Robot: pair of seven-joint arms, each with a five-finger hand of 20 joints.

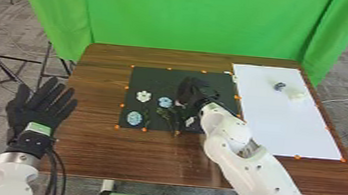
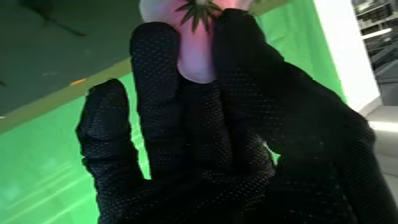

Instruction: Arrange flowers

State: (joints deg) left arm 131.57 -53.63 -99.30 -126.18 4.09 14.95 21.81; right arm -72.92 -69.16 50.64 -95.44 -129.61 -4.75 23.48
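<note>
Over the black mat (image 1: 159, 74), the right hand (image 1: 191, 91) is at its upper right part. In the right wrist view, the right hand (image 2: 240, 65) pinches a pink flower (image 2: 197, 60) with a green leafy centre between thumb and fingers. On the mat's left half lie a white flower (image 1: 143, 96), a blue flower (image 1: 165, 102) and a larger blue one (image 1: 134, 118), with dark green stems near the lower middle. A small white piece (image 1: 190, 121) lies close to the right forearm. The left hand (image 1: 40, 109) is open, fingers straight, off the table's left side.
A white board (image 1: 288, 129) lies on the right of the brown table (image 1: 95, 154), holding a small dark flower (image 1: 279, 86) and a pale one (image 1: 296, 96) near its top. The right arm crosses the table's front edge. A green curtain (image 1: 194, 22) hangs behind.
</note>
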